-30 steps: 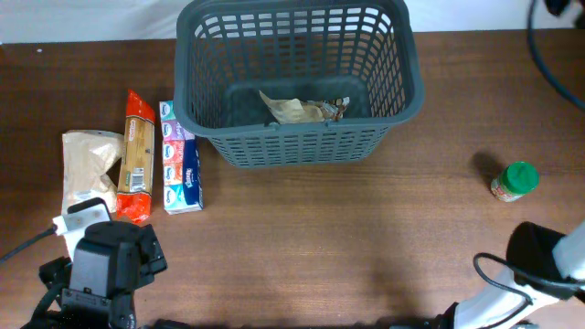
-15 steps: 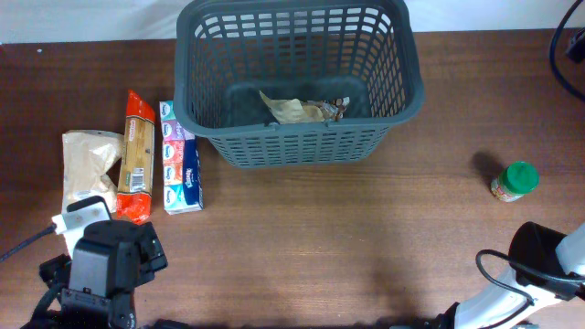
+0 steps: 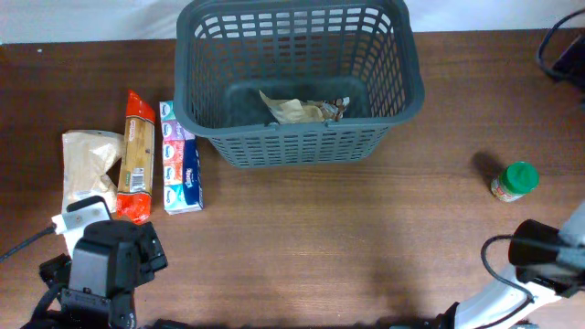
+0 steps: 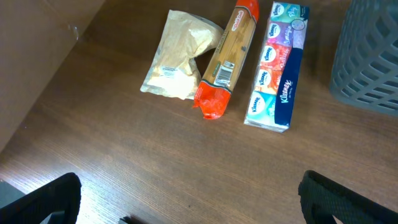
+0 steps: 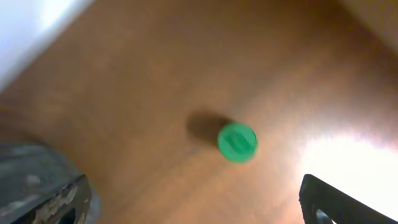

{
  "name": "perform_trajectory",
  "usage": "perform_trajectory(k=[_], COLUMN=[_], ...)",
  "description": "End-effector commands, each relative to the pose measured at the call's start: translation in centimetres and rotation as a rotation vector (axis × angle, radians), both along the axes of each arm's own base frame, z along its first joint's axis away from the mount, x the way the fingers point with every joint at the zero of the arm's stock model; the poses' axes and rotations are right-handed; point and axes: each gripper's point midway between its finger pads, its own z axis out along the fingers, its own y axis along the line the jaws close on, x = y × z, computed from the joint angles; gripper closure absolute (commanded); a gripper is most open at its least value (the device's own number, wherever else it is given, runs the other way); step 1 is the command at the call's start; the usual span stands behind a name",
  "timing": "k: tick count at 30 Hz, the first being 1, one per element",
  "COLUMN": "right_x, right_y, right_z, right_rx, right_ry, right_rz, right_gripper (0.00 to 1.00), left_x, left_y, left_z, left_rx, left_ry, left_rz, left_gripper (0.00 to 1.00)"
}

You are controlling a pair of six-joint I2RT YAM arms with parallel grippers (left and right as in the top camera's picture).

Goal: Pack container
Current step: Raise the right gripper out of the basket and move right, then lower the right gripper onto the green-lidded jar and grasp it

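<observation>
The dark grey basket (image 3: 297,137) stands at the back middle of the table with a crumpled packet (image 3: 297,110) inside. Its corner shows in the left wrist view (image 4: 370,68). Left of it lie a tissue pack (image 3: 181,157) (image 4: 277,65), a spaghetti packet (image 3: 137,155) (image 4: 227,59) and a beige pouch (image 3: 87,164) (image 4: 177,56). My left gripper (image 4: 193,211) is open and empty at the front left, short of these groceries. My right gripper (image 5: 199,208) is open above the table, near a green-lidded jar (image 3: 515,180) (image 5: 237,142).
The right arm's base and cable (image 3: 539,265) sit at the front right corner. The left arm body (image 3: 101,274) fills the front left corner. A pale wall or edge (image 5: 31,25) shows at the upper left of the right wrist view.
The right arm has moved down and toward the front on the right side. The left arm and all groceries have not moved.
</observation>
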Motion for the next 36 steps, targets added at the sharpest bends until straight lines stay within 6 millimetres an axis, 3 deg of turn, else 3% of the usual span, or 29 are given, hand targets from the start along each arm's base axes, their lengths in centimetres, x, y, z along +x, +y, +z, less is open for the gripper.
perform_trajectory(k=[1, 6, 10, 15, 20, 22, 29, 36], right_x=[0.0, -0.1, 0.7, 0.9, -1.1, -2.8, -3.9, -2.9], right_y=[-1.4, -1.3, -1.7, -3.1, -5.5, -6.1, -4.8, -3.7], right_z=[-5.2, -9.8, -11.6, -11.6, -11.8, -12.0, -14.0, -19.2], right_rx=[0.038, 0.103, 0.103, 0.102, 0.126, 0.146, 0.176, 0.176], right_ry=[0.137, 0.215, 0.216, 0.18, 0.194, 0.234, 0.326, 0.368], right_rz=[-0.118, -0.205, -0.206, -0.257, -0.337, -0.37, -0.347, -0.258], right_gripper=[0.01, 0.01, 0.01, 0.01, 0.01, 0.01, 0.01, 0.01], left_x=[0.1, 0.1, 0.1, 0.0, -0.4, -0.4, 0.3, 0.3], left_y=[-0.2, -0.2, -0.2, -0.2, -0.1, -0.1, -0.2, -0.3], left_z=[0.3, 0.2, 0.2, 0.2, -0.1, -0.1, 0.4, 0.4], left_rx=[-0.018, -0.018, -0.018, -0.018, -0.01, -0.01, -0.02, -0.021], left_ry=[-0.014, -0.012, -0.012, -0.011, 0.016, 0.015, -0.023, -0.026], left_rz=[0.001, 0.0, 0.0, 0.0, 0.001, 0.001, 0.001, 0.0], left_gripper=[0.0, 0.0, 0.0, 0.0, 0.0, 0.0, 0.0, 0.01])
